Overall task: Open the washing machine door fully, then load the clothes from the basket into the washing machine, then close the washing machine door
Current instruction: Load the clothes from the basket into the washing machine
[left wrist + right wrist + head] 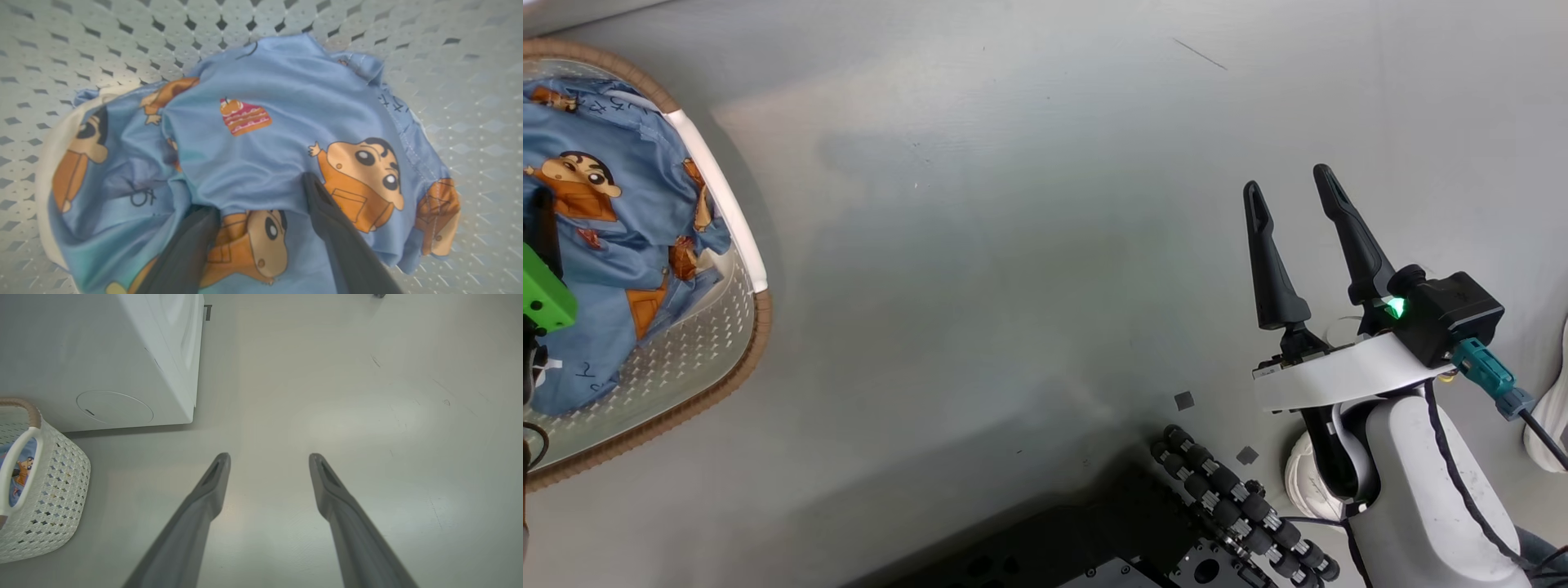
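Observation:
The clothes (261,139), light blue with orange-brown cartoon figures and a cream-white piece at the left, lie heaped in the basket (470,61). My left gripper (259,196) is open, its two dark fingers pressed down into the heap with a raised fold of blue cloth between them. From the head, the basket (727,359) sits at the far left with the clothes (613,237) inside. My right gripper (1290,188) hangs open and empty over bare floor, seen likewise from its own wrist (269,457). The washing machine (122,355) stands beyond the basket (53,490); its door is out of view.
Grey floor stretches between the basket and my right arm. My dark base (1094,547) and a wheel with black rollers fill the lower middle. A person's white shoes (1311,482) stand close behind my right arm, one (1552,416) at the right edge.

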### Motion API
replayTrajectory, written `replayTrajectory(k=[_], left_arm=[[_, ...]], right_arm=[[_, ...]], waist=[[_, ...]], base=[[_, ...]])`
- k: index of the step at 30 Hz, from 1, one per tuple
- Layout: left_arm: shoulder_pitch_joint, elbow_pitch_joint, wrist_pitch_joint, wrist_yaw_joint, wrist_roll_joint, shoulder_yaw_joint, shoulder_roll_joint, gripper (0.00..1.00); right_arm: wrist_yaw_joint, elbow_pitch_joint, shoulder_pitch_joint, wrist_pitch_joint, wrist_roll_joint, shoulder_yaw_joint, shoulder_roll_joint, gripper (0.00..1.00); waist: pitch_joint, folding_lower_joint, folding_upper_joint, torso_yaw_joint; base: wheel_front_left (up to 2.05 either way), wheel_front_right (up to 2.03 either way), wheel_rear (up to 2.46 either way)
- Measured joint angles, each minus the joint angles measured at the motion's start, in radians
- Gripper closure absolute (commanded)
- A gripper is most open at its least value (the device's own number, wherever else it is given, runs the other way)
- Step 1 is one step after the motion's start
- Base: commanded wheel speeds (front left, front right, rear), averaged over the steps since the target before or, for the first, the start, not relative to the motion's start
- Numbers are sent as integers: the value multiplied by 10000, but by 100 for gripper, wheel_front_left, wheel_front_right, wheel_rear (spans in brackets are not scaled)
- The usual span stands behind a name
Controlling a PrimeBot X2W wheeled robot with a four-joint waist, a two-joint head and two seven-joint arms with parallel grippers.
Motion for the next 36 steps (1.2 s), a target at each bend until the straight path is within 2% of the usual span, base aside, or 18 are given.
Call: replayTrajectory(k=[17,18,19,20,22,23,24,33,36], left_arm=[[-607,773,-282,0,495,-525,56,1],[-644,819,-291,0,593,-593,56,17],[-675,849,-293,0,675,-644,54,17],[-722,886,-322,0,731,-698,52,31],[-812,959,-378,0,800,-809,50,62],[-853,1011,-384,0,853,-871,48,92],[-853,1011,-384,0,853,-871,48,100],[-963,1423,-922,2,1099,-957,2,100],[-948,1507,-1329,2,1099,-1011,-272,100]], right_arm=[[0,-6,1,0,-10,-148,2,0],[0,-8,1,0,-10,-167,0,0],[0,-8,1,0,-10,-174,0,0],[0,-10,1,0,-10,-180,0,0],[0,-19,1,0,-10,-194,2,0],[0,-25,1,0,-10,-201,2,0],[0,-25,1,0,-10,-201,2,0],[0,-44,-269,0,36,-142,12,0],[0,-36,-549,0,35,-309,10,0]], waist=[[231,0,0,50],[243,0,0,55],[255,0,0,59],[267,0,0,65],[290,0,0,75],[302,0,0,80],[302,0,0,80],[322,0,0,133],[201,0,0,176]], base=[[0,0,0],[0,0,0],[0,0,0],[0,0,0],[0,0,0],[0,0,0],[0,0,0],[0,0,0],[0,0,0]])
